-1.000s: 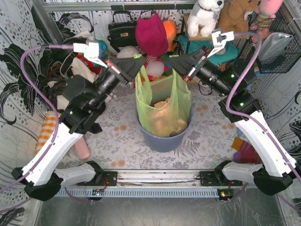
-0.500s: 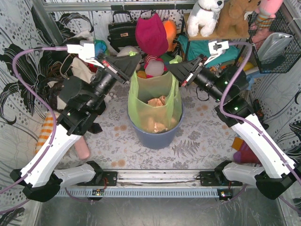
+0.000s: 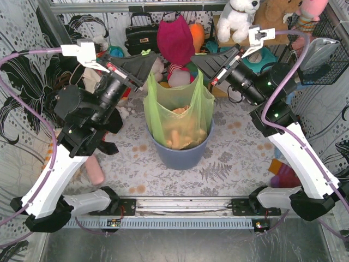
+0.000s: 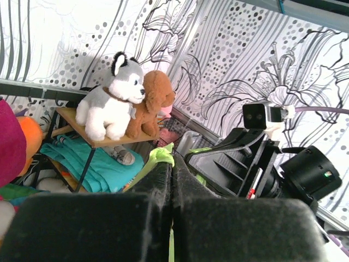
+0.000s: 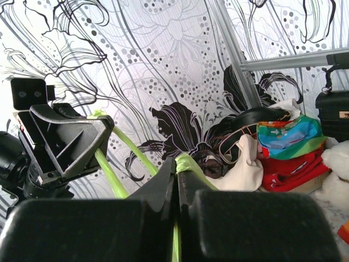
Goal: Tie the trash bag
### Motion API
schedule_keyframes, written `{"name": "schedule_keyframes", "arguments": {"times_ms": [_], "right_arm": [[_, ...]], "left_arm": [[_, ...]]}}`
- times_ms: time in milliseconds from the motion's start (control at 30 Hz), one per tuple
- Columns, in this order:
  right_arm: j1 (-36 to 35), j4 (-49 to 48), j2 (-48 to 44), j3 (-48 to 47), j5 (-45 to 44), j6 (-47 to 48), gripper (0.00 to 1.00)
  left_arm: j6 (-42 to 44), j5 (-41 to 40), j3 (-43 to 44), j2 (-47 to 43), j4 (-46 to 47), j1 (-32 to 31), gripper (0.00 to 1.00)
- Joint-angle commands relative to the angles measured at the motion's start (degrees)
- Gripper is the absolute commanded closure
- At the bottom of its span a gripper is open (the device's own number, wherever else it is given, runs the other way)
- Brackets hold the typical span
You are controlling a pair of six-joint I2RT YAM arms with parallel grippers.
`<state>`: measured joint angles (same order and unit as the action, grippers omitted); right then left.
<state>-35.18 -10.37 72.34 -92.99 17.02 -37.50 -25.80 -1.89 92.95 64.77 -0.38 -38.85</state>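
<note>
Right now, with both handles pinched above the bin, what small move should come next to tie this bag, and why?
Probably swing the left arm and right arm toward each other so the handles cross. Each arm's jaws are shut on one handle of the trash bag, held apart above the bin, nothing crossed or knotted yet.

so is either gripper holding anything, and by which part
Both hold the trash bag by its handle strips: left gripper shut on one, right gripper shut on the other.
</note>
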Motion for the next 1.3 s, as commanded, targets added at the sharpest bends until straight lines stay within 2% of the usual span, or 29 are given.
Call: {"name": "schedule_keyframes", "arguments": {"times_ms": [0,133,267,567,667,967,1067,1267], "right_arm": [[0.0,-4.0,-2.9,2.4,0.4,-1.9,1.00],[0.1,-3.8,-5.2,9.2,-2.1,-2.2,1.00],[0.1,-3.2,-6.0,11.1,-3.9,-1.8,1.00],[0.1,-1.2,-0.8,-3.6,0.4,0.1,1.00],[0.1,-1.3,-1.2,-3.4,0.1,0.2,1.00],[0.1,-3.6,-5.3,8.6,-3.5,-1.9,1.00],[0.1,-2.8,-4.4,6.5,-3.3,-1.1,1.00],[0.0,-2.1,-2.0,-1.5,-0.3,0.0,1.00]], "left_arm": [[-1.8,1.2,-2.9,-3.0,4.8,0.3,1.00],[-4.1,-0.1,-8.8,-5.6,5.1,0.2,1.00],[-4.8,-3.4,-11.9,-6.2,4.4,0.2,1.00],[-2.4,0.7,2.6,-0.3,0.5,0.3,1.00],[-2.7,1.1,2.8,-0.7,0.8,0.2,1.00],[-3.7,-4.0,-4.7,-2.3,0.8,0.3,1.00],[-2.8,-3.5,-3.0,-0.9,0.8,0.3,1.00],[-0.9,0.9,6.3,3.5,-1.2,0.3,1.00]]}}
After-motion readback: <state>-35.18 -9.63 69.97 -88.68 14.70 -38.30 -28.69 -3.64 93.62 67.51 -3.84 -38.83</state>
